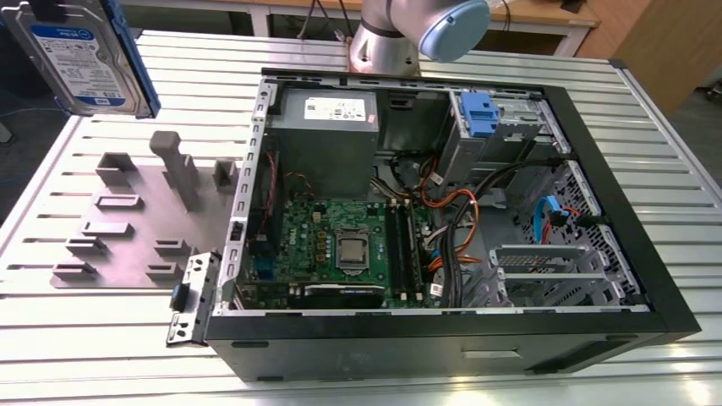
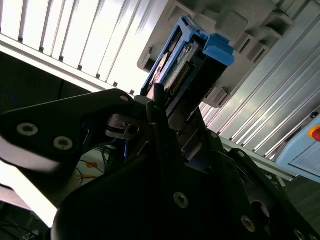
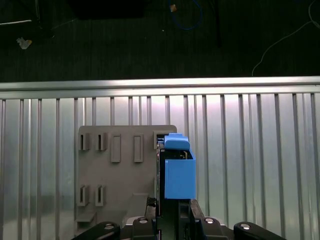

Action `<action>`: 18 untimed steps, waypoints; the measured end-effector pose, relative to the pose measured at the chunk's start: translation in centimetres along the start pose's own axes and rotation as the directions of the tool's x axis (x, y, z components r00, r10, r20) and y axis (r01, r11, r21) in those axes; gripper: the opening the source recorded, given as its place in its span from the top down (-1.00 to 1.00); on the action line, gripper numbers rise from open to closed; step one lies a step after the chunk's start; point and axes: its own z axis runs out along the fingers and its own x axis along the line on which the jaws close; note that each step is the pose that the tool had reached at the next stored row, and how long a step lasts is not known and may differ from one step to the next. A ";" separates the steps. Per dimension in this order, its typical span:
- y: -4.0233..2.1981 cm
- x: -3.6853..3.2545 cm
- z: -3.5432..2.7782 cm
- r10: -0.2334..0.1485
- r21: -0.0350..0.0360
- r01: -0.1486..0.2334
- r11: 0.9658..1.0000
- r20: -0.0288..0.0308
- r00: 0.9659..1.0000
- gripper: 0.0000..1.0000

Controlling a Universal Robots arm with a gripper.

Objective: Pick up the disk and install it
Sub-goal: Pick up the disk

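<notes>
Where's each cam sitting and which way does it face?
Exterior view: high, looking down into open case on table; arm beyond it.
First wrist view: on wrist, facing down past gripper and disk onto grey plate.
Second wrist view: on wrist, looking along gripper at disk's edge.
Shared: all show held disk and grey plate.

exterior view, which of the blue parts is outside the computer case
The blue carrier around the disk, in mid-air at the exterior view's upper left. The blue latch and blue cable sit inside the case.
</notes>
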 end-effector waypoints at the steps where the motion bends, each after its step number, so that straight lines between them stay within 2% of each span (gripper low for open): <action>1: 0.00 0.00 0.00 0.000 0.000 0.000 1.000 0.000 1.000 0.31; 8: 0.03 -0.01 -0.67 0.000 0.000 0.000 1.000 0.000 1.000 0.31; 18: 0.12 -0.02 -2.97 0.000 0.000 0.000 1.000 0.000 1.000 0.31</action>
